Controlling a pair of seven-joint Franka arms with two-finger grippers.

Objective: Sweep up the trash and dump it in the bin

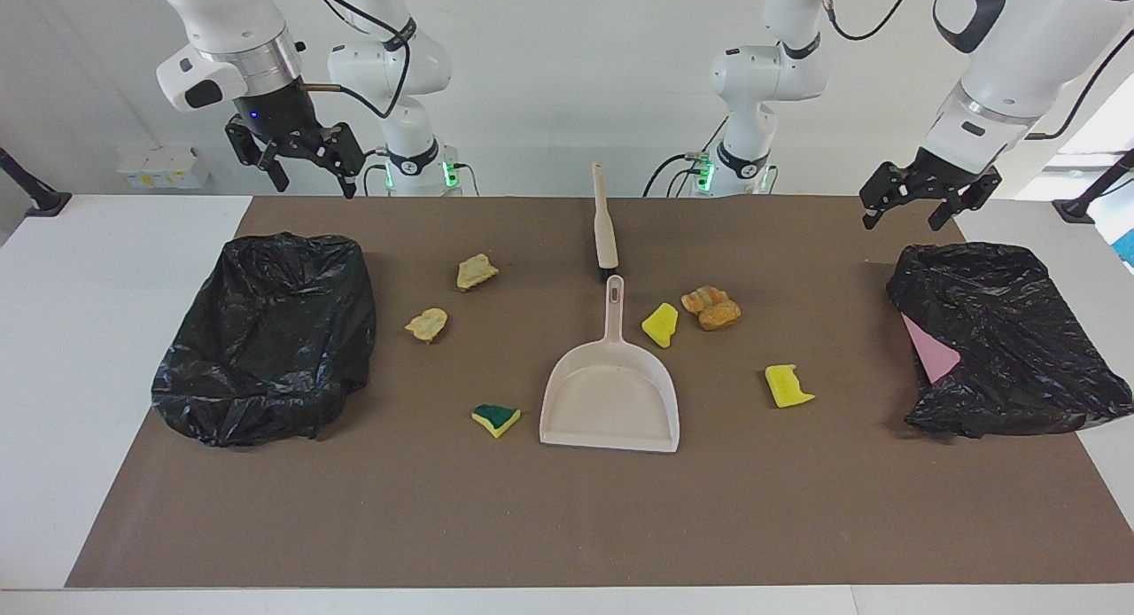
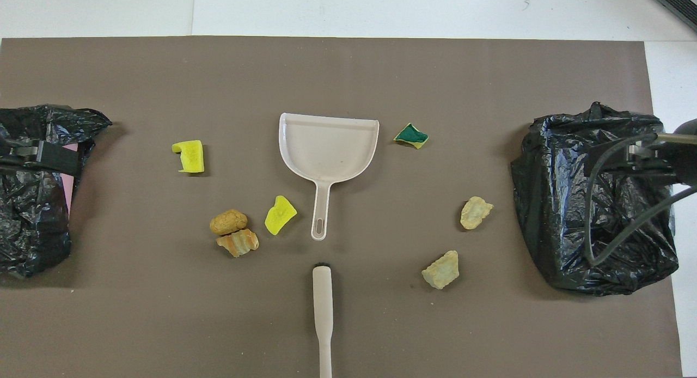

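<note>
Brown mat [image 1: 567, 526]: both grippers, left [image 1: 921, 203] and right [image 1: 306, 167], spread, empty; brush [image 1: 604, 216] grab should be mid-handle, beside dustpan [image 1: 611, 393].

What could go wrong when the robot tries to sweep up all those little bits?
1. The scraps lie scattered on both sides of the dustpan, from the green-and-yellow sponge wedge to the yellow sponge piece, so some may get missed.
2. The two bread-like lumps touch each other; the brush might knock one away.
3. The black bin bags look floppy, so dumped trash might spill beside them.
</note>
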